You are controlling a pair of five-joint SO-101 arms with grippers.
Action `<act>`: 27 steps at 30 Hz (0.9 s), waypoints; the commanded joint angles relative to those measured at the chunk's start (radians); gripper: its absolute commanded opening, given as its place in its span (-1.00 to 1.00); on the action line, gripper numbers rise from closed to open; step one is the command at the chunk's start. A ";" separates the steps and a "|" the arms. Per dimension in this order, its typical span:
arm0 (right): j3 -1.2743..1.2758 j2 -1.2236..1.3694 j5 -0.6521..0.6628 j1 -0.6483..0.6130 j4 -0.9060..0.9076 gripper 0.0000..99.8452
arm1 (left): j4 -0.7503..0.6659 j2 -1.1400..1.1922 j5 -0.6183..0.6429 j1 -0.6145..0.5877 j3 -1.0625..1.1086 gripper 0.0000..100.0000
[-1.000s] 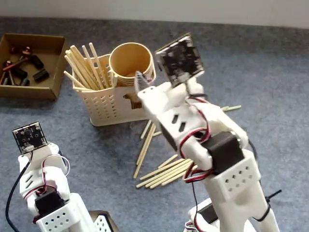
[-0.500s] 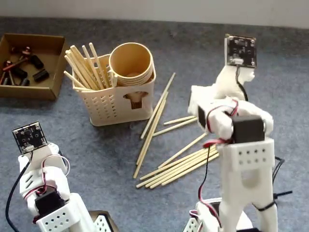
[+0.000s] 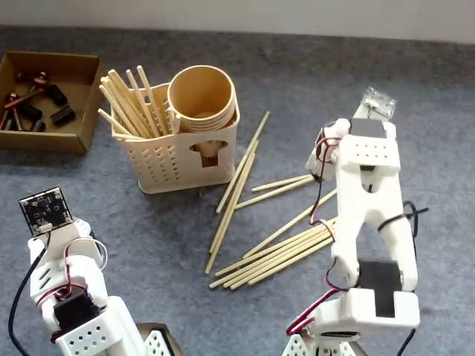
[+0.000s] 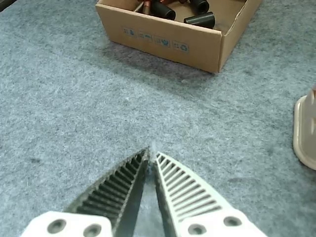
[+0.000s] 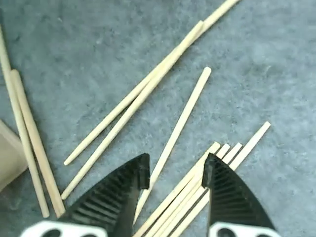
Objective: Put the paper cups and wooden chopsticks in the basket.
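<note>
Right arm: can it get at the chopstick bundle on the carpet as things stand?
Probably yes. The right claw hangs open above the chopstick bundle, nothing lies between them, and the basket stands off to the side.

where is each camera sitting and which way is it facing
High view: fixed overhead, looking down on basket, loose chopsticks, cardboard box; left arm and right arm show.
Left wrist view: on the left arm, facing past its shut jaws toward the cardboard box.
Right wrist view: on the right arm, facing down past its open jaws at the loose chopsticks.
Shared: high and left wrist, the cardboard box; high and right wrist, the loose chopsticks.
</note>
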 commanded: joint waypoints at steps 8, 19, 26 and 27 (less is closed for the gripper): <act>-0.045 0.124 -0.094 0.010 -0.197 -0.64 | -0.020 -0.010 -0.002 0.031 -0.024 -0.97; -0.047 0.222 -0.127 0.010 -0.337 -0.64 | -0.020 -0.010 -0.002 0.031 -0.024 -0.97; -0.047 0.297 -0.129 0.021 -0.418 -0.64 | -0.020 -0.010 -0.002 0.031 -0.024 -0.97; -0.047 0.309 -0.129 0.027 -0.430 -0.64 | -0.020 -0.010 -0.002 0.031 -0.024 -0.97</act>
